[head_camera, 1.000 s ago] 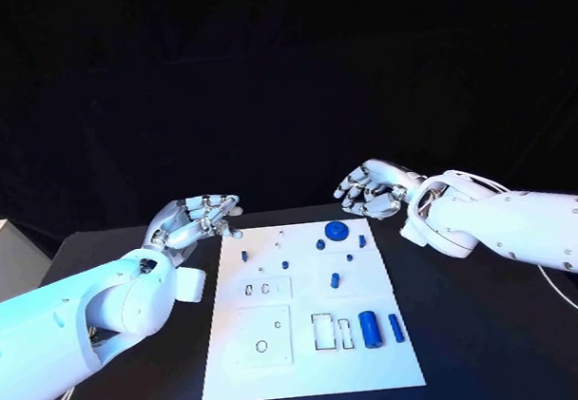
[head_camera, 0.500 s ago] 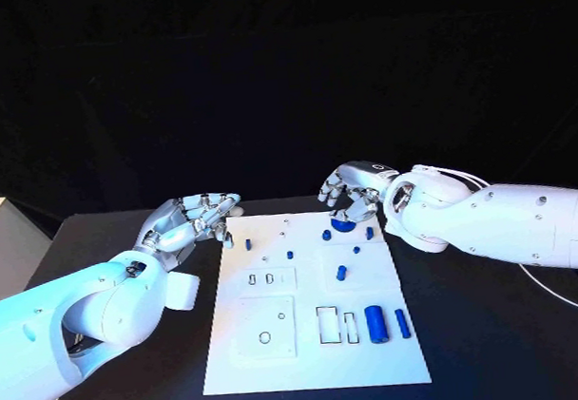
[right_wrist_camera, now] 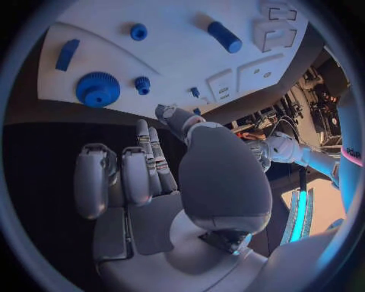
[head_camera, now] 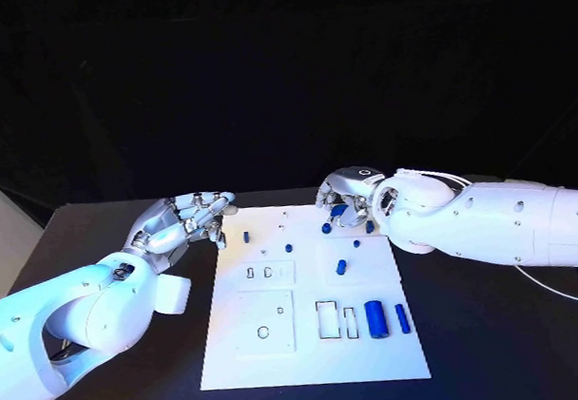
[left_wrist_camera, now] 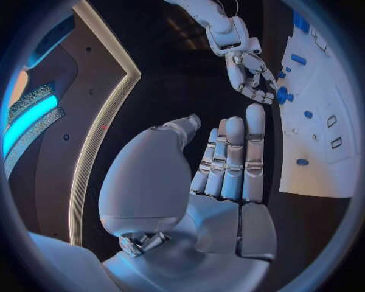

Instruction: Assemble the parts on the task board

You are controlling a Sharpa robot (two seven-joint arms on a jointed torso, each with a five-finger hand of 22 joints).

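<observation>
**Right hand closes in on the far-edge gear**

Moving in from close by the board's far right corner, the right hand (head_camera: 345, 197) has come down over the far edge of the white rectangular task board (head_camera: 304, 351), and now hovers above the round blue toothed gear (right_wrist_camera: 97, 89). From the head camera that gear is mostly hidden behind the fingers, so contact cannot be judged there; the right wrist view shows the fingers apart and holding nothing, short of the gear. The left hand (head_camera: 181, 224) sits just off the board's far left corner, fingers straight and close together, empty too.

Near the gear lie a small blue knurled peg (right_wrist_camera: 142, 84), a round blue button (right_wrist_camera: 139, 31) and a short blue bar (right_wrist_camera: 67, 54); a larger blue cylinder (head_camera: 375, 318) rests near the front edge.

To do this step well, the fingers should probably settle around the gear's rim evenly, avoiding the neighbouring peg, and lift straight.
</observation>
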